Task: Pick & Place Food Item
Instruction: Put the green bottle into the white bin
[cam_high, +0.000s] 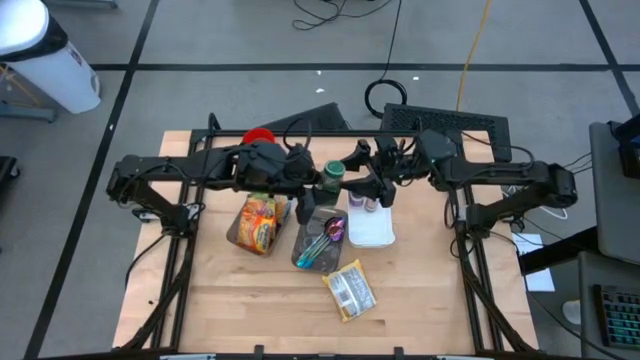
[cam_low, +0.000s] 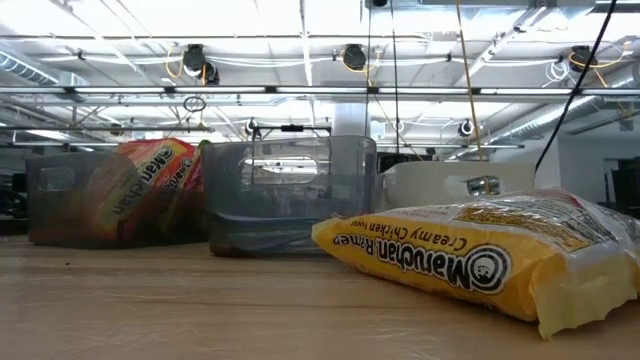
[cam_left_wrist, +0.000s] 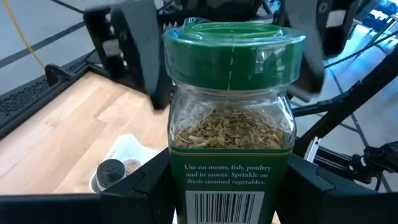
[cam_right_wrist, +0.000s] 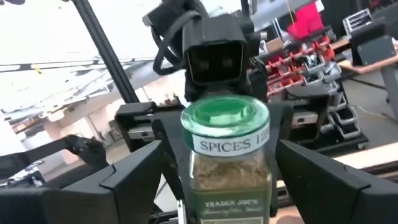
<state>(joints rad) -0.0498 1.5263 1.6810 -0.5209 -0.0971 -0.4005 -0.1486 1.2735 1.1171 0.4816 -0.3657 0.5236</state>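
Green-lidded clear glass spice jar (cam_left_wrist: 231, 118) was midair above the bins, clamped in the left gripper (cam_high: 318, 187), right gripper (cam_high: 362, 184) spread open around its lid, placing still left.

Both my arms are matte black, boxy segmented links joined by rounded housings. Left arm (cam_high: 190, 172) has loose black cable loops over the forearm and wrist; right arm (cam_high: 500, 180) carries similar looped cabling near the wrist. Left gripper (cam_left_wrist: 227, 186): two flat, blocky black fingers (cam_left_wrist: 140, 190), plain faces, square edges. Right gripper (cam_right_wrist: 227, 180): wide angular black fingers (cam_right_wrist: 124, 180) tapering forward, smooth surface. Left wrist, seen from my right wrist camera, has a square black camera housing (cam_right_wrist: 214, 56) with a dark recessed window and a cable bundle behind. No readable markings.
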